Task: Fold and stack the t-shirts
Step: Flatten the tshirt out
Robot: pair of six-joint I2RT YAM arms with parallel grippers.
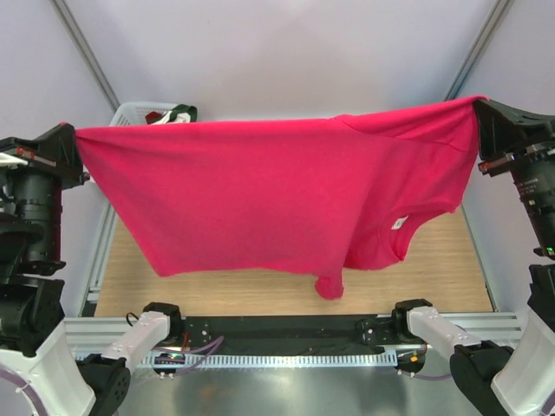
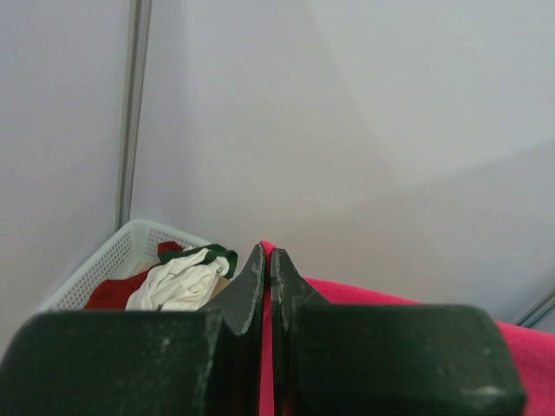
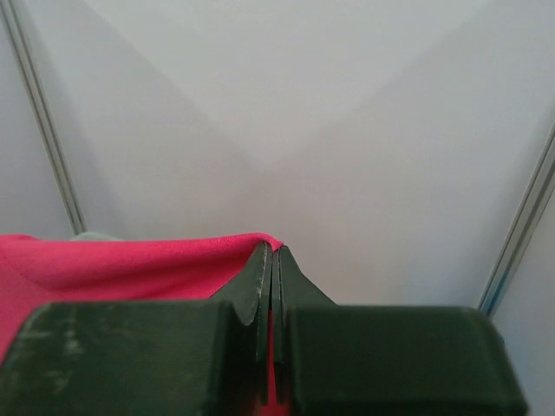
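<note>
Magenta-pink t-shirt [image 1: 277, 191] | pinched taut between left end effector [image 1: 76, 135] | right end effector [image 1: 478, 104]

Walls [image 1: 277, 52]: plain, pale grey
Poles [image 1: 82, 48]: thin, metal, leaning in the corners
Tabletop [image 1: 243, 295]: light wood, silver edge

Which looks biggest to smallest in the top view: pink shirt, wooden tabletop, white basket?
1. pink shirt, though it hangs nearer the camera, which inflates it.
2. wooden tabletop, largely hidden behind the shirt.
3. white basket, only part of its rim showing.
</note>
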